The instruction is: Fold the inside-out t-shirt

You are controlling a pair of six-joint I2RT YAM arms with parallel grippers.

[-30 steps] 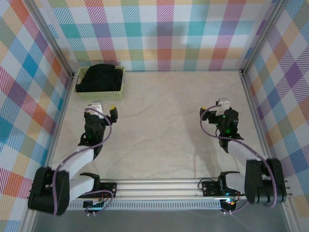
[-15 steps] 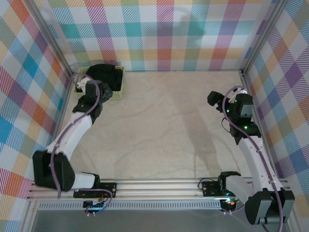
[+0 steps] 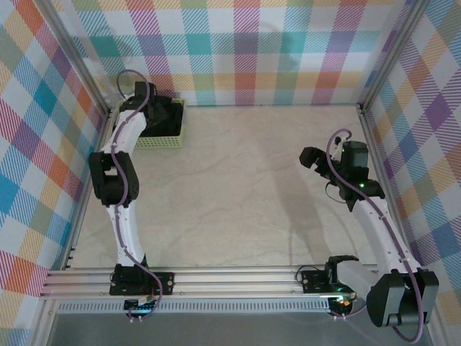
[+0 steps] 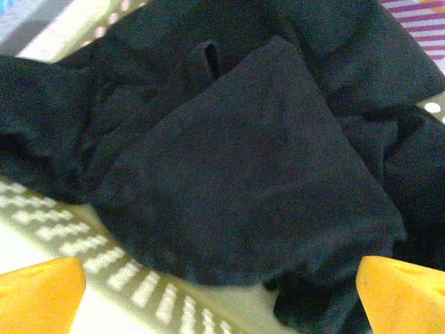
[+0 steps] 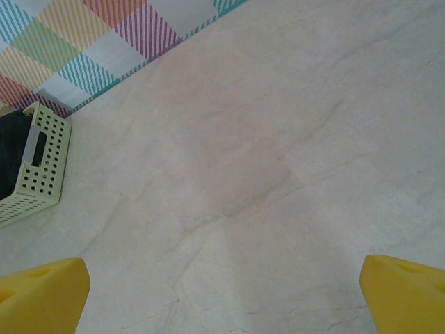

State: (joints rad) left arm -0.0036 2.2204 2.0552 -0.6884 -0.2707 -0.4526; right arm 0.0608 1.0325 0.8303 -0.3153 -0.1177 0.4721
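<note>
black soft cloth t-shirt (image 4: pixel 236 174) lies bunched in the pale yellow-green plastic lattice basket (image 3: pixel 162 140), left gripper (image 4: pixel 222 292) spread above it, right gripper (image 5: pixel 222 292) spread over the marbled table (image 5: pixel 278 139), so nothing is folded yet.

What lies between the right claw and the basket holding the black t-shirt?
Nothing: in the right wrist view, the pale marbled tabletop is bare from the right claw to the pale green lattice basket holding the black t-shirt.

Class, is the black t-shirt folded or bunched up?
Bunched up: the black t-shirt lies crumpled in a heap inside the green basket.
</note>
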